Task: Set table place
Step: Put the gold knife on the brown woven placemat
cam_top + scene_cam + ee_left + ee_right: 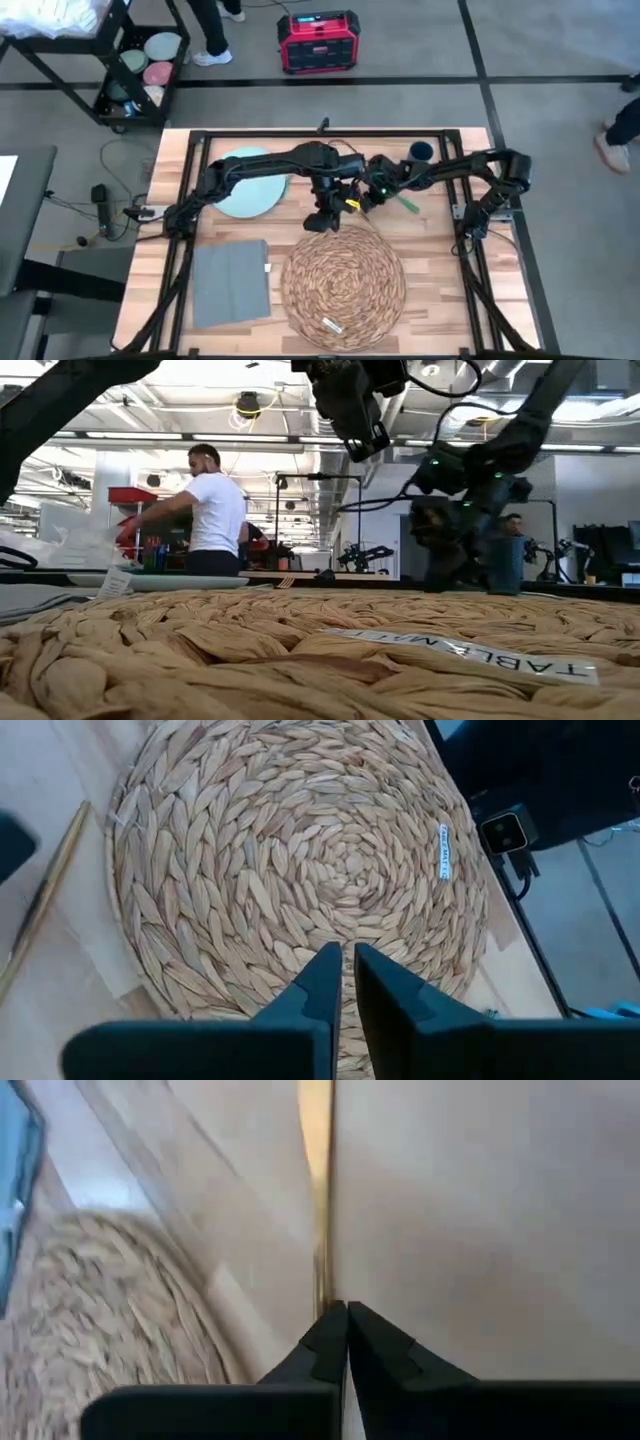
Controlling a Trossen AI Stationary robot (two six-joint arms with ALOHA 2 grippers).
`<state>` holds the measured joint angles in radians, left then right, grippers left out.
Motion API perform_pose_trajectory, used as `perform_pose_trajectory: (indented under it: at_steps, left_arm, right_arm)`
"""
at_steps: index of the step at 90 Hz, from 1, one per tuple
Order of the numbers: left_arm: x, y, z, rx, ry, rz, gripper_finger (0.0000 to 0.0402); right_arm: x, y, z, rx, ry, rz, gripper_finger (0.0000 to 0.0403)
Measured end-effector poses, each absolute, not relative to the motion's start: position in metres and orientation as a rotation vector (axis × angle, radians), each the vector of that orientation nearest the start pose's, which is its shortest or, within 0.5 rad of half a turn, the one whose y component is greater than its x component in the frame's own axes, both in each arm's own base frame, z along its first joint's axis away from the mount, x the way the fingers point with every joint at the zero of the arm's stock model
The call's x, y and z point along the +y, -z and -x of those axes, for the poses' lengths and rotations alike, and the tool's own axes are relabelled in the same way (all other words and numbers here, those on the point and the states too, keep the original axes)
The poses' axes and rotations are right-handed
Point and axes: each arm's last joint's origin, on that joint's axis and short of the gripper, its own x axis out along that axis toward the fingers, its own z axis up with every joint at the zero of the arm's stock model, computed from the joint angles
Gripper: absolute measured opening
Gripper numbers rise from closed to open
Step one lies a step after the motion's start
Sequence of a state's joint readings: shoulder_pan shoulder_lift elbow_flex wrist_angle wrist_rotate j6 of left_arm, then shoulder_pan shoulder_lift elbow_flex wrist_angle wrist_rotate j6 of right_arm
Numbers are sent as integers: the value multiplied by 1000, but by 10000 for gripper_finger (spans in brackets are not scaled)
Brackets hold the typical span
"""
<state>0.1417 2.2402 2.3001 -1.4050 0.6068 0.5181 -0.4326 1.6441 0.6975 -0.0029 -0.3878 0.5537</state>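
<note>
The round woven mat (343,273) lies flat on the wooden table (440,260), near the front edge and a bit right of the middle. The high view shows the whole mat, with a small white label on its front part. The low view sits right at the mat's edge, so the mat (250,650) fills the bottom of the picture, and its label (460,655) reads "TABLE MAT".

The left gripper (322,218) hangs over the back edge of the mat. In the left wrist view its two dark fingers (322,982) are close, with only a thin gap between them, and nothing is in it. The mat (290,850) is spread out below them.

The right gripper (372,196) is just behind the mat, close to the left one. In the right wrist view its fingers (325,1342) are pressed together above a thin golden stick (318,1190) that runs away over the bare wood. What the stick is cannot be told.

A grey napkin (232,282) lies left of the mat. A pale blue plate (250,183) sits behind the napkin. A dark cup (420,152) stands near the back edge. Only the low view shows a person in a white shirt (215,510) in the room behind.
</note>
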Motion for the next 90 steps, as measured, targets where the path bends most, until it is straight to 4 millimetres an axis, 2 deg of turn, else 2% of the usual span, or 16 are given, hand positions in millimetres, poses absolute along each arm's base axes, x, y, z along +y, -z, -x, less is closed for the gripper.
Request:
perform_pose_trajectory:
  at_steps: [9, 20, 41, 48, 74, 90]
  left_arm:
    - [49, -296, -444, 1098, 689, 53, 14]
    - [53, -296, -442, 1108, 675, 71, 14]
    - [53, -296, -444, 1090, 676, 57, 14]
    - [54, -296, -445, 1079, 674, 52, 14]
    - [54, -296, -445, 1084, 668, 63, 14]
    - [54, -296, -445, 1091, 666, 69, 14]
  right_arm:
    - [-117, -125, -267, 856, 264, -911, 0]
    - [-116, -119, -258, 945, 290, -922, 0]
    - [-97, -146, -255, 939, 253, -846, 0]
    - [-89, -148, -253, 972, 237, -848, 0]
    - [-63, -132, -261, 1090, 161, -832, 0]
    - [-70, -118, -264, 1100, 179, -851, 0]
